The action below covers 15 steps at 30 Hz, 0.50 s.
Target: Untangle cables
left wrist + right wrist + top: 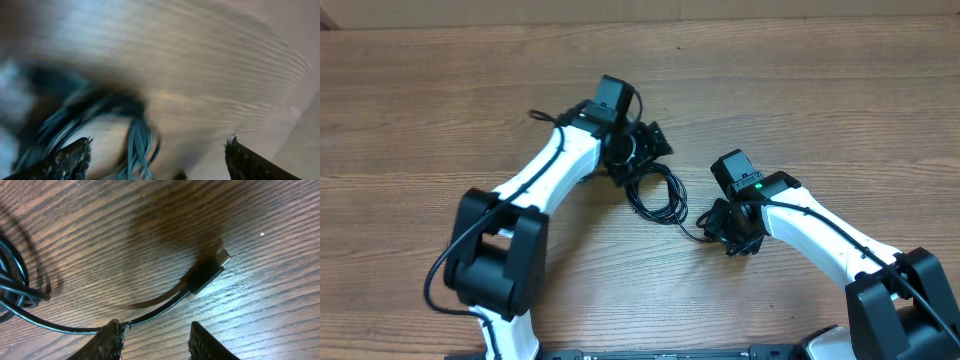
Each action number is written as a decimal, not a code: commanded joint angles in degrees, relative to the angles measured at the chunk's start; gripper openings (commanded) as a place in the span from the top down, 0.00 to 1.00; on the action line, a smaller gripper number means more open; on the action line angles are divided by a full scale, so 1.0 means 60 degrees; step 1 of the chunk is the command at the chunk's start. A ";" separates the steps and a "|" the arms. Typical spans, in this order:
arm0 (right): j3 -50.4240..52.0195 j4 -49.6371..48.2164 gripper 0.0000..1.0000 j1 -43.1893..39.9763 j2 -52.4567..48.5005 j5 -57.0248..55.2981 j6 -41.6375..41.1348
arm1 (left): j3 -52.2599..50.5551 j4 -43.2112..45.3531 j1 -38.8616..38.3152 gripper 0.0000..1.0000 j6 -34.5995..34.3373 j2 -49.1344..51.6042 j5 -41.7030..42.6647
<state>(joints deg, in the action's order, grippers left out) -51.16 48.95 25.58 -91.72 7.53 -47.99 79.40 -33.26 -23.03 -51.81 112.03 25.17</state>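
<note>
The black cables (657,191) lie in a looped bundle on the wooden table between the two arms. My left gripper (642,152) is over the bundle's far end. In the blurred left wrist view, my left gripper (157,145) is wide open with cable loops (140,142) lying between its jaws, nearer the left finger. One strand (690,228) runs out to my right gripper (723,230). In the right wrist view that cable (160,306) ends in a small plug (207,272) on the wood. My right gripper (156,328) stands open; the cable passes just beyond its left fingertip (116,330), with bare wood between the jaws.
The wooden table (440,90) stretches all round the arms. A paler strip (880,10) runs along its far edge. Both white arms reach in from the near side, left (535,180) and right (820,230).
</note>
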 commanded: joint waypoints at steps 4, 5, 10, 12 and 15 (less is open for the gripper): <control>0.0036 0.0084 0.58 -0.0036 -0.0040 0.0036 0.0000 | 0.0237 0.1530 -0.0233 0.06 0.8251 0.0113 -0.1606; 0.0036 0.0124 0.58 -0.0036 -0.0040 0.0033 0.0007 | 0.0240 0.1570 -0.0215 0.04 0.9624 0.0113 -0.2452; 0.0036 0.0138 0.54 -0.0036 -0.0040 0.0000 0.0007 | 0.0237 0.1508 -0.0211 0.00 1.4254 0.0117 -0.4827; 0.0036 0.0073 0.53 -0.0036 -0.0040 0.0000 0.0004 | 0.0229 0.1348 -0.0208 0.00 1.5391 0.0120 -0.4590; 0.0036 -0.0007 0.53 -0.0036 -0.0040 -0.0004 0.0007 | 0.0229 0.1027 -0.0211 0.03 1.6138 0.0160 -0.3646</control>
<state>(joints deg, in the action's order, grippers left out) -51.16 49.39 25.58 -91.72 7.53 -47.94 79.79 -25.76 -24.25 28.18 112.84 1.89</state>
